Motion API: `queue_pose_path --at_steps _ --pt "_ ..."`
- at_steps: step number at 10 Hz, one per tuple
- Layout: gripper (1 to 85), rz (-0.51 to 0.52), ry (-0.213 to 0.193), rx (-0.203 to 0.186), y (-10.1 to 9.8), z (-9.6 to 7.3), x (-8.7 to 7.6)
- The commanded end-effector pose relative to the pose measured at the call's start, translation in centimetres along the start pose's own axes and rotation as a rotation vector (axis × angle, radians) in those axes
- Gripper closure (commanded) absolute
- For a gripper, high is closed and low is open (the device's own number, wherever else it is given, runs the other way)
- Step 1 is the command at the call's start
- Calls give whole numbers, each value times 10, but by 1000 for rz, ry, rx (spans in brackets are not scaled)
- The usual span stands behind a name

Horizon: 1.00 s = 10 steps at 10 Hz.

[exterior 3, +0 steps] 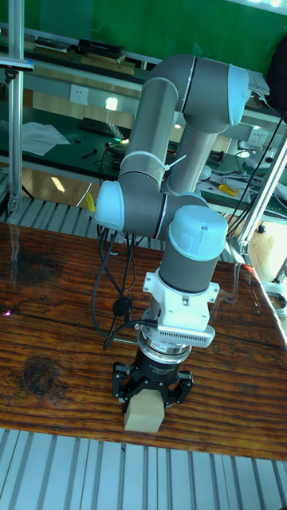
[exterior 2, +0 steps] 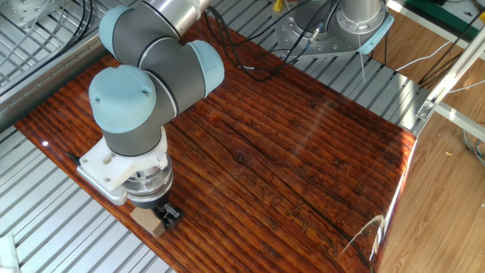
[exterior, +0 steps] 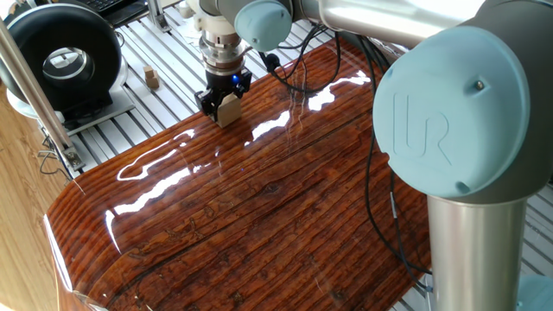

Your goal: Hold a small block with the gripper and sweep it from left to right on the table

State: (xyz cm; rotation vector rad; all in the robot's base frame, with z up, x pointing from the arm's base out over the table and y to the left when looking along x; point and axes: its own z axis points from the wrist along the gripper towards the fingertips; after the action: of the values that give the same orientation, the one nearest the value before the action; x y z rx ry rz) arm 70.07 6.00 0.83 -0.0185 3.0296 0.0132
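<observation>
Small block (exterior 3: 144, 414) clamped in closed gripper (exterior 3: 151, 396), at table (exterior: 259, 216) edge, open board beyond

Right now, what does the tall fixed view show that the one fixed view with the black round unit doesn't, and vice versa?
Only the tall fixed view: the green wall and cluttered benches behind the arm, and the gripper seen head-on, a finger on each side of the small block.

Only the other: a black round unit and a tiny brown wooden piece on the aluminium slats, plus glare streaks across the table.

Both: the gripper shut on the small block at the table's edge, next to the slats.
</observation>
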Motion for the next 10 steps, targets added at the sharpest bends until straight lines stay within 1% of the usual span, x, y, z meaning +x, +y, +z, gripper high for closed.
queue_pose_path --at_steps 1,4,8,10 --pt "847 10 2 -21 4 -1 0" --pt "847 24 2 -21 4 -1 0" --pt "847 36 2 -7 0 -1 0" --pt "847 43 2 -15 2 -1 0"
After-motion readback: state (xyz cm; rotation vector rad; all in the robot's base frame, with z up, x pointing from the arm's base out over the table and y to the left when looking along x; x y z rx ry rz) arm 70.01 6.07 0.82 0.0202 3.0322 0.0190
